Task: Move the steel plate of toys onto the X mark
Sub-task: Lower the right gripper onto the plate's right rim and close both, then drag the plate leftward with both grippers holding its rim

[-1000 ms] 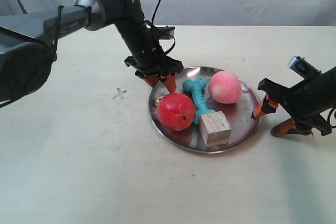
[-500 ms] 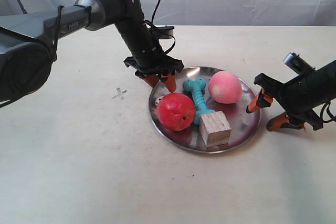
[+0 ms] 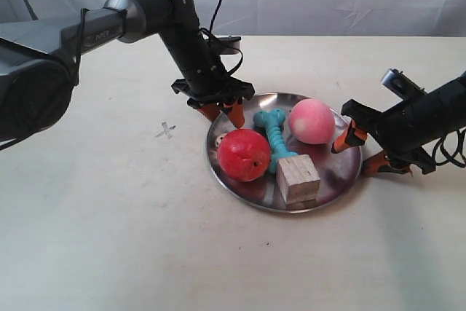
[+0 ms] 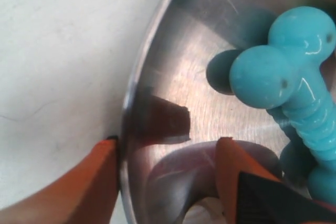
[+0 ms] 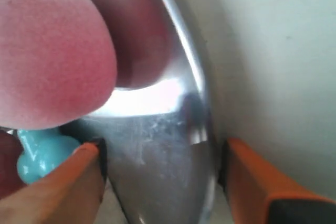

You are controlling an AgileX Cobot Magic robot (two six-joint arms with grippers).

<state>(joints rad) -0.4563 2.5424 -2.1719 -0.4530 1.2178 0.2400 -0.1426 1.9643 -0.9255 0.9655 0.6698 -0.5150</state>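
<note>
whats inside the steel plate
Red ball, pink peach, turquoise bone, wooden cube and a small white dark-spotted toy lie in the plate. The bone's near end is partly hidden behind the cube; the floor beneath them is covered.

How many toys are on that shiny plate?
5: red ball at the exterior view's left, pink ball at its right, turquoise bone between them, wooden cube in front, small white dark-spotted toy partly hidden behind the red ball.

The exterior camera looks down from above the near edge of the worktop [image 3: 109, 238] toward its far edge, taking in the whole steel plate [image 3: 331, 176]. Both wrist cameras sit close at opposite rim stretches, each catching the turquoise bone [image 4: 294, 77]
</note>
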